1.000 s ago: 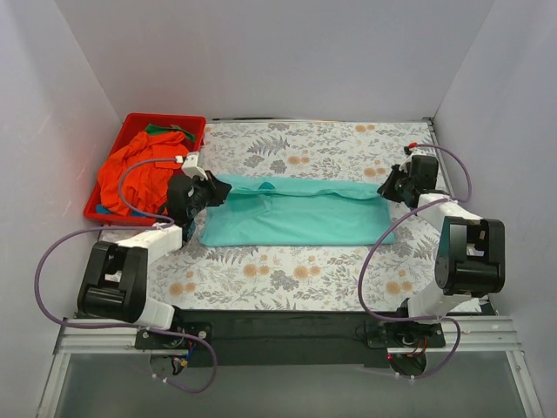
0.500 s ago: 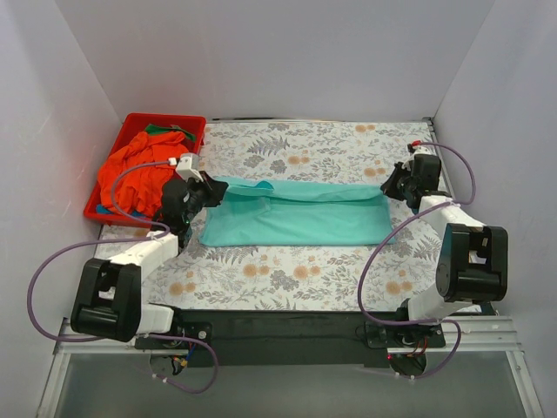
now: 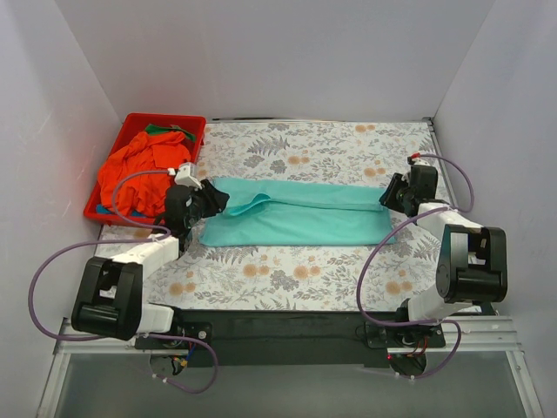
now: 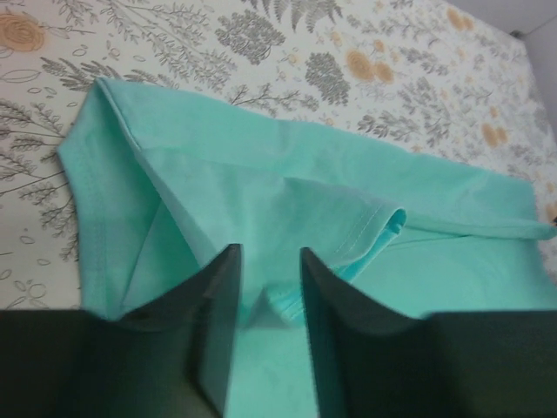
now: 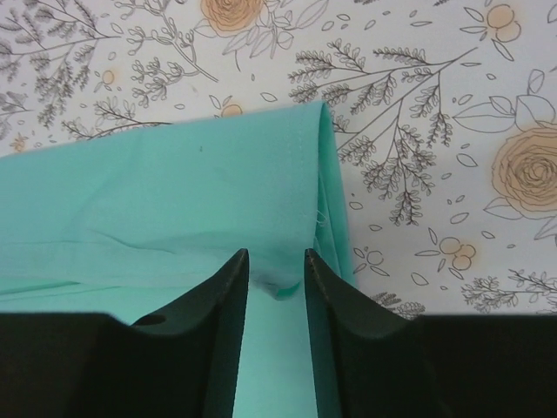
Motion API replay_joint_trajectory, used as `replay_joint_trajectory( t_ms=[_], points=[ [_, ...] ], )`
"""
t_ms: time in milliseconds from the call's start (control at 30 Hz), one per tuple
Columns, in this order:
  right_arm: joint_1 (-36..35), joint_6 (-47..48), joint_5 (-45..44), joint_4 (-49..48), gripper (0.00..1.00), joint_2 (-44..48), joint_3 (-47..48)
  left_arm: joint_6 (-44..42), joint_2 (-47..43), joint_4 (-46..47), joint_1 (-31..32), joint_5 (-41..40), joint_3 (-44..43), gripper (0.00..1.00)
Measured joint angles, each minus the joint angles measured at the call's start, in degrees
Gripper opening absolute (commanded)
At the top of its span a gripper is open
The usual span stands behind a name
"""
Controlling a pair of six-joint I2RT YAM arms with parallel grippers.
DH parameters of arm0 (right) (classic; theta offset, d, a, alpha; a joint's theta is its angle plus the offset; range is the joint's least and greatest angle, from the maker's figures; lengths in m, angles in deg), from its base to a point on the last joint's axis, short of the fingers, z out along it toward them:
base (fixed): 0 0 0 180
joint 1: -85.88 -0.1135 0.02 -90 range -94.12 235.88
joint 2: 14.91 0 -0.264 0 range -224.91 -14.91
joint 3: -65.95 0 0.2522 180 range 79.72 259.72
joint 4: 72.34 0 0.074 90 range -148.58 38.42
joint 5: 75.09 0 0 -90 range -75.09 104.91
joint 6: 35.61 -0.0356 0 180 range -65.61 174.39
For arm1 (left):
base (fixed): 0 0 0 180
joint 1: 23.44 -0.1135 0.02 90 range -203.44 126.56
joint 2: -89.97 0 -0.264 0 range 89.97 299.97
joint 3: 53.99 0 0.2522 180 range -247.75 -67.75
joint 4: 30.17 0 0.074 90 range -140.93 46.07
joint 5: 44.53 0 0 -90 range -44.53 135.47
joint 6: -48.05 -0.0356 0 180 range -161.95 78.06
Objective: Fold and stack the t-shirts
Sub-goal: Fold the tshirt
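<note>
Left hand (image 4: pixel 265 261) is releasing teal shirt (image 3: pixel 305 222) at one end | right hand (image 5: pixel 276 261) is releasing the opposite end

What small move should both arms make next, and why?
The left gripper and right gripper each seem to be releasing an end of the shirt, whose far layer looks only partly folded over. They should probably open further and move clear of the shirt to finish letting go.
</note>
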Motion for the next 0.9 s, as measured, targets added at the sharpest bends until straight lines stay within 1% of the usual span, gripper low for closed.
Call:
replay_joint_trajectory(
  t_ms=[33,67,167,267,367,433,533,600,733,800,900],
  points=[
    [0.00,-0.11,-0.48,0.00,0.41,0.15,-0.26,0.68,-0.09,-0.55,0.00,-0.35,0.26,0.48],
    [0.00,-0.11,-0.96,0.04,0.42,0.26,-0.55,1.33,-0.48,-1.03,0.00,-0.61,0.81,0.50],
    [-0.02,-0.17,-1.99,0.02,0.43,1.88,-1.90,3.28,-3.72,-3.50,-0.02,-1.25,3.48,0.51],
    [-0.33,-0.17,-2.56,0.17,0.44,4.96,-3.17,4.61,-8.94,-5.73,0.00,-1.88,4.94,0.56],
    [-1.33,-0.11,-2.75,-0.28,0.44,7.93,-3.30,5.79,-13.55,-5.64,0.02,-2.08,5.33,0.57],
    [-2.19,-0.02,-2.03,-1.46,0.44,9.11,-3.30,6.34,-14.12,-4.72,0.04,-1.95,5.16,0.57],
    [-3.85,0.17,1.11,-3.67,0.45,8.15,-2.64,7.15,-10.16,-3.58,0.42,-1.22,3.89,0.57],
    [-4.79,0.46,3.06,-4.76,0.44,5.55,-1.25,7.65,-5.29,-2.36,1.33,-0.79,2.51,0.57],
    [-6.05,1.31,6.23,-6.40,0.43,-2.67,2.99,8.26,5.29,-1.01,5.03,-0.13,-1.07,0.57],
    [-6.08,1.53,6.95,-6.95,0.43,-5.97,4.07,8.35,9.14,-0.70,6.56,0.11,-2.54,0.57],
    [-6.08,1.57,7.26,-6.95,0.42,-8.57,4.22,8.48,13.11,-0.17,8.07,0.48,-3.98,0.57]
  ],
)
